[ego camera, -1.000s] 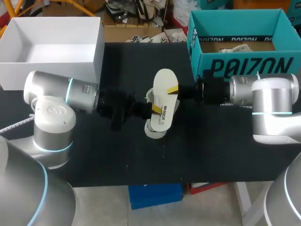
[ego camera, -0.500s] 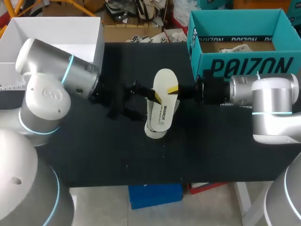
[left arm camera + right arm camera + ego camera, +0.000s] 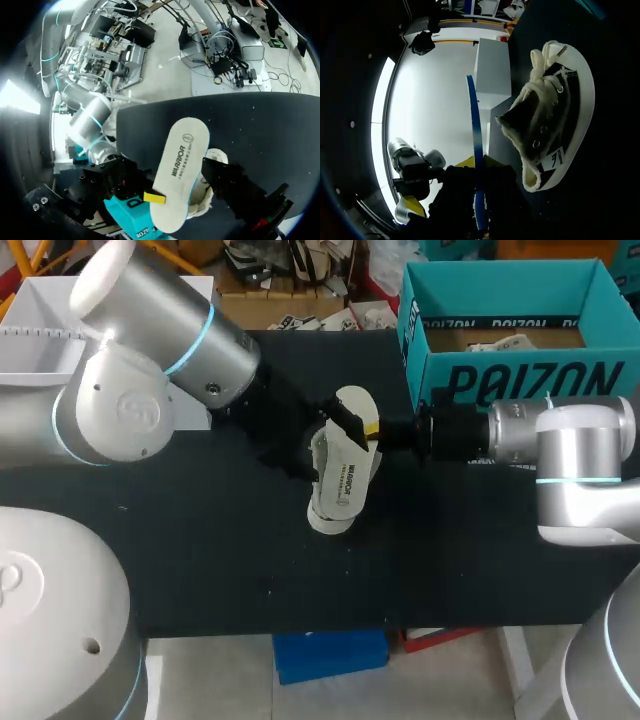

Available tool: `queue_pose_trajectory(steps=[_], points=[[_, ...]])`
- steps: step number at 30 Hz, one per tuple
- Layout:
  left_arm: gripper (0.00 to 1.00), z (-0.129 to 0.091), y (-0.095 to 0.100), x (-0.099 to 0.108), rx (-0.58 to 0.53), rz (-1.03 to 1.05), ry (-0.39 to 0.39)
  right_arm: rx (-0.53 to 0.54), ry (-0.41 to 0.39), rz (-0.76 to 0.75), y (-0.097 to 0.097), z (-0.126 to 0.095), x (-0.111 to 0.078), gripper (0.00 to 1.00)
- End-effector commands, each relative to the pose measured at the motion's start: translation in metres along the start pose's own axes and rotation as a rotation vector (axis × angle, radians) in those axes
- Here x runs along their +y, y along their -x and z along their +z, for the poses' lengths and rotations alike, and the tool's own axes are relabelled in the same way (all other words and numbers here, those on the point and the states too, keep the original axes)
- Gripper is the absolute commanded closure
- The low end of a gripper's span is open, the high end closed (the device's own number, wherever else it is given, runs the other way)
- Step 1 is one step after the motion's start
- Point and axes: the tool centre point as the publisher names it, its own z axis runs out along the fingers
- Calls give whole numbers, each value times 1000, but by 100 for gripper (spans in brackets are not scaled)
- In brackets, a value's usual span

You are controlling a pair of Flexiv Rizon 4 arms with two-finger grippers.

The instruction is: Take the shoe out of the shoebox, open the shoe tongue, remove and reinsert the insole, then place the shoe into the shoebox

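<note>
A white insole (image 3: pixel 347 465) hangs over the black table, with my right gripper (image 3: pixel 372 430) shut on its edge from the right. Below it stands the cream-and-black shoe (image 3: pixel 322 516) on its sole. My left gripper (image 3: pixel 325 447) stands open around the insole's left side, holding nothing. In the left wrist view the insole (image 3: pixel 181 175) covers most of the shoe (image 3: pixel 214 162); one black finger (image 3: pixel 240 192) shows beside it, and the right gripper (image 3: pixel 150 197) pinches the insole's end. In the right wrist view the insole (image 3: pixel 474 130) is edge-on between the yellow tips (image 3: pixel 477 161), the shoe (image 3: pixel 550 125) beside it.
The teal shoebox (image 3: pixel 510 380) stands open at the back right, just behind my right arm. A white box (image 3: pixel 40 300) sits at the back left, partly hidden by my left arm. Bare black tabletop (image 3: pixel 250 560) lies in front of the shoe.
My left gripper has let go and opened wide, and the left arm has risen and swung in toward the insole. The right arm and the insole have stayed put.
</note>
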Motion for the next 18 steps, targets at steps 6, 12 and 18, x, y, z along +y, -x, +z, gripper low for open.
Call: queue_pose_trajectory(steps=[6,12,18], points=[[0,2,11,2,816,36,153,-2,1,0,0,1,0,100],[0,2,11,2,816,36,153,-2,1,0,0,1,0,100],[0,2,11,3,767,49,128,-2,1,0,0,1,0,100]])
